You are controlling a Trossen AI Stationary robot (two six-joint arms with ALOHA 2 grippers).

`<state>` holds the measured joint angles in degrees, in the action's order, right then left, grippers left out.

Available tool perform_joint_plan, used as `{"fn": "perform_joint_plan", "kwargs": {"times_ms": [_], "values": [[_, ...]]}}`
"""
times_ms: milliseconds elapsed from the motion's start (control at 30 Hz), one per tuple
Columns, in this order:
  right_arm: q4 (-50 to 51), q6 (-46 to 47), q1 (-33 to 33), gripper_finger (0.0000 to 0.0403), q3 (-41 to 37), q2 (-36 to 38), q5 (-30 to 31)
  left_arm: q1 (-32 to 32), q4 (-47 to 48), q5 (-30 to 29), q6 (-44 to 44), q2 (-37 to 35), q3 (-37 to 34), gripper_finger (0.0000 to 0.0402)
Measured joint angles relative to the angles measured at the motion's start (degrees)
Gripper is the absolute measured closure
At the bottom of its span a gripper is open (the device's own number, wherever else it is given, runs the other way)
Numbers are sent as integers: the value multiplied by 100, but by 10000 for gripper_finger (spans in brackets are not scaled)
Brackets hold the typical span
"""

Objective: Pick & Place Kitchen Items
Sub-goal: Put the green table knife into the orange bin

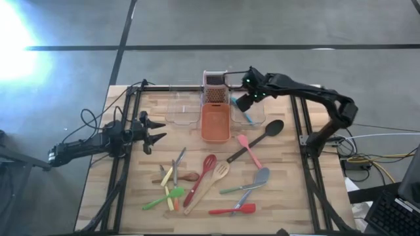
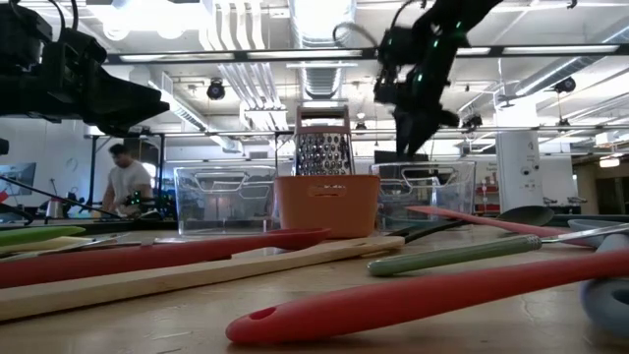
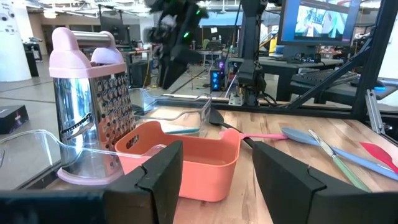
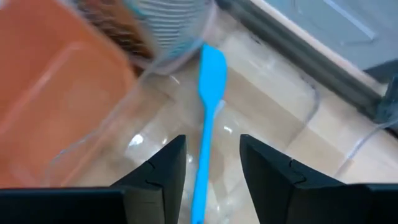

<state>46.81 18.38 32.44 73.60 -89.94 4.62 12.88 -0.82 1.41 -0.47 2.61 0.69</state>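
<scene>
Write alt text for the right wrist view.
A blue spatula lies inside a clear plastic tub, directly below the open right gripper. The orange tub sits beside it.

Wooden bench [image 1: 275, 190], bearing scattered utensils [image 1: 210, 177], an orange tub [image 1: 214, 122], clear tubs [image 1: 183, 109] and a grater [image 1: 214, 88].

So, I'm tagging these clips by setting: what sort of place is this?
Most likely a robotics lab or workshop, not a kitchen. The low view shows exposed ceiling ducts and a person at a workbench; the left wrist view shows monitors on equipment racks. The wooden table sits on bare concrete floor.
</scene>
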Motion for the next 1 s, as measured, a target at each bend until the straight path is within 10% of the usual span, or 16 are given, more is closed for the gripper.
{"fn": "perform_joint_plan", "kwargs": {"times_ms": [433, 1000], "values": [[60, -116, -2121, 291, -142, 1237, -13, 0, -2, 1, 2, 1, 0, 204], [-314, 1319, -5191, 325, -216, 590, 128, -2, 0, 2, 0, 2, 0, 204]]}}
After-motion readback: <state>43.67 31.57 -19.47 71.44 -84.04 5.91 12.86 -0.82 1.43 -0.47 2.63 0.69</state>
